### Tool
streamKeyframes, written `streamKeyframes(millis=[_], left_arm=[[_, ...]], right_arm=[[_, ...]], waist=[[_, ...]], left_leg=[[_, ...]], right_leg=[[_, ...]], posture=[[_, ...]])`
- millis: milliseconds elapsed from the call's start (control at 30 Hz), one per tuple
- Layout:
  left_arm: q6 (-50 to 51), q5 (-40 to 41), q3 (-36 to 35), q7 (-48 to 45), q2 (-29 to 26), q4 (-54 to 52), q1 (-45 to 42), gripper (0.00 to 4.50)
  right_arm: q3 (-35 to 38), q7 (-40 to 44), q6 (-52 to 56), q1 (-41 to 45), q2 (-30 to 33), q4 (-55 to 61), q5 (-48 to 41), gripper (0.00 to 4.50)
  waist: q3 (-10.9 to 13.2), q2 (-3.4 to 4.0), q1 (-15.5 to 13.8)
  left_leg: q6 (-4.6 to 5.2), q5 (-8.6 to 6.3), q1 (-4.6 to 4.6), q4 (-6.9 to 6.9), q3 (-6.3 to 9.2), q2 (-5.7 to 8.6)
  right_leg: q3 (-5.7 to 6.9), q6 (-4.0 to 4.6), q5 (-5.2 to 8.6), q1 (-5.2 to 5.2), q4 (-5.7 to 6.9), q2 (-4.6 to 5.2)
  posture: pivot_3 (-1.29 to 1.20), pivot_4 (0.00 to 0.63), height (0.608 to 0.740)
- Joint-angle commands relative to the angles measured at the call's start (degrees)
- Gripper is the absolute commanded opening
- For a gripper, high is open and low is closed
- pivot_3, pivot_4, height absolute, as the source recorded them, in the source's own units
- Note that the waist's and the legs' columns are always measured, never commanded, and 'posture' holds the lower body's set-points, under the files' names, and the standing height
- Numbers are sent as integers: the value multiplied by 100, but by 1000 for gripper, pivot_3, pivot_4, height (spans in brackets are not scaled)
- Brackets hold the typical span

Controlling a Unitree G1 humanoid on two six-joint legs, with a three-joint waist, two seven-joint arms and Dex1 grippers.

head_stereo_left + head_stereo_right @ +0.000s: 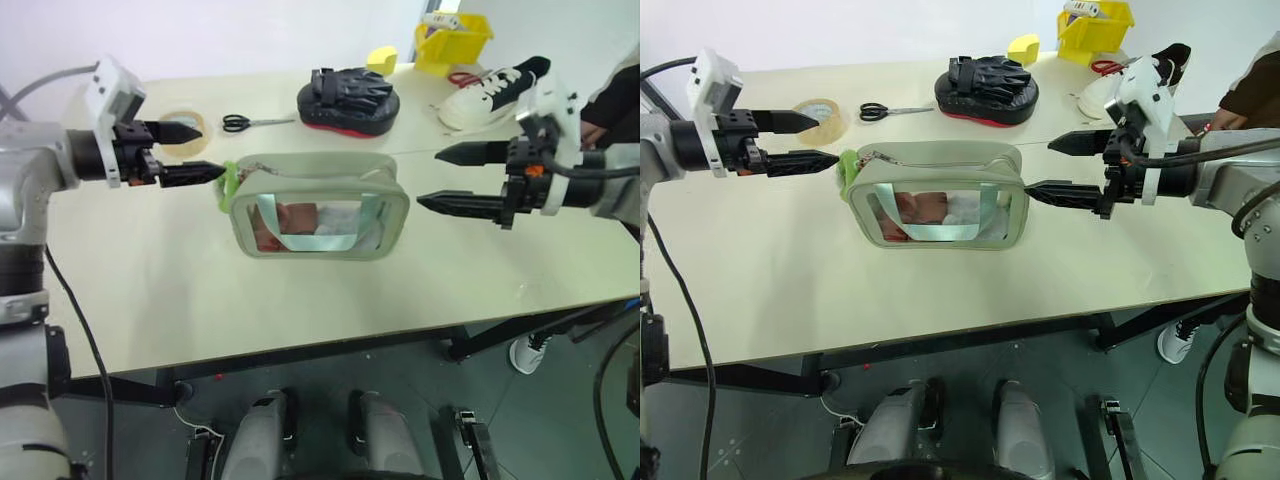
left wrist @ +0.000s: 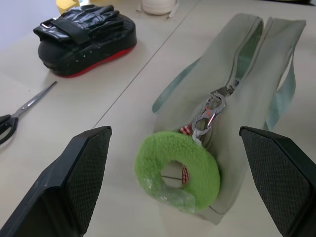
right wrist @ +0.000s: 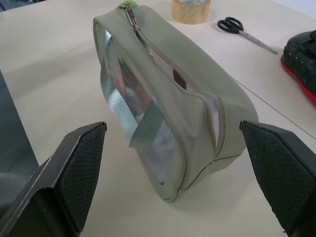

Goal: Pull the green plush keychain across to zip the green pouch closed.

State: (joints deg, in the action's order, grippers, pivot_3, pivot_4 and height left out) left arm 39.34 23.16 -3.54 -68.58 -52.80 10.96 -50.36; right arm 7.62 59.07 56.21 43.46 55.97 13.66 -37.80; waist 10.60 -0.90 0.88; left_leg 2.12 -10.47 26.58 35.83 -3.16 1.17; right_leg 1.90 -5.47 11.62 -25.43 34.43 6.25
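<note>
Both arms are up at either end of the pale sage-green soft pouch with its clear plastic window (image 1: 318, 212), which stands upright on the cream tabletop (image 1: 150, 290) between them. The left gripper (image 1: 196, 150) has its two black fingers spread wide, nothing between them, and just ahead of its lower fingertip sits the small lime-green fuzzy ring of a plush keychain (image 2: 178, 170), hanging off the near end of the pouch by a silver clip on the zipper pull. The right gripper (image 1: 438, 178) is equally wide apart and empty, its tips just short of the pouch's far end, with the rounded corner sitting squarely ahead between the fingers. In the left wrist view the zipper track gapes open beyond the pull, so the whole run looks still to be done. That plush ring should be light and squashy; it will likely compress and could slip, so a pinch across the ring's body close to the clip seems the surer hold. The pouch is soft and light too, and would probably slide or buckle under the pull unless the right gripper pins the far end. Black padded mitt (image 1: 348, 97), scissors (image 1: 245, 122) and a tape roll (image 1: 180, 125) lie beyond, well apart.
</note>
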Motion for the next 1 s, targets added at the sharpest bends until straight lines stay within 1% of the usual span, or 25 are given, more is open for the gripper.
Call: streamKeyframes(millis=[33, 133, 367, 467, 567, 667, 800, 1000], left_arm=[[-57, 51, -194, 62, -98, -82, -65, 4430], [49, 91, -237, 95, -147, -98, -72, 4430], [-51, 58, -344, 212, -219, 4, -37, 4430], [-158, -1, -475, 399, -232, 239, -166, 4430], [-57, 81, -696, 622, -229, 519, -357, 4430], [-76, 86, -748, 588, -338, 306, -40, 4430], [111, 229, -886, 674, -334, -127, 350, 4430], [347, 440, -1101, 875, -384, -645, 817, 4430]], right_arm=[[119, -75, -198, 63, 69, 32, 39, 4500], [55, -72, -254, 89, 48, 15, 52, 4500], [-395, 70, -589, 448, -131, -104, 212, 4500], [-686, 172, -765, 713, -305, -219, 323, 4500], [-999, 232, -967, 970, -554, -421, 527, 4500], [-1279, 365, -1234, 1153, -804, -672, 742, 4500], [-1513, 485, -1570, 1258, -993, -975, 1062, 4500], [-1672, 829, -1712, 1165, -1001, -976, 1182, 4500]], waist=[[0, 0, -7], [0, 0, -19], [0, 1, -5], [0, 1, 10], [0, 0, 3], [0, 0, 3], [0, 1, -22], [0, 0, -6]], left_leg=[[0, 0, 1, 0, 0, 0], [0, 0, 2, 0, -1, 1], [5, -3, 3, 0, -12, 2], [5, -3, 3, 0, -12, 2], [5, -3, 2, 1, -12, 1], [7, -4, 4, 4, -14, 2], [11, -7, 6, 6, -21, 4], [12, -8, 9, 13, -20, 6]], right_leg=[[0, 0, 0, -1, 0, 0], [0, 1, 0, 0, -3, 2], [3, 2, -3, -2, -9, 10], [5, 2, -3, -4, -8, 10], [8, 2, -3, -5, -4, 10], [11, 0, -4, -4, -5, 11], [12, 0, -5, -4, -4, 16], [14, 5, -9, -3, -4, 20]], posture=[[0, 150, 740], [0, 150, 740], [0, 150, 740], [0, 150, 740], [0, 150, 740], [0, 150, 740], [0, 150, 740], [0, 150, 740]])
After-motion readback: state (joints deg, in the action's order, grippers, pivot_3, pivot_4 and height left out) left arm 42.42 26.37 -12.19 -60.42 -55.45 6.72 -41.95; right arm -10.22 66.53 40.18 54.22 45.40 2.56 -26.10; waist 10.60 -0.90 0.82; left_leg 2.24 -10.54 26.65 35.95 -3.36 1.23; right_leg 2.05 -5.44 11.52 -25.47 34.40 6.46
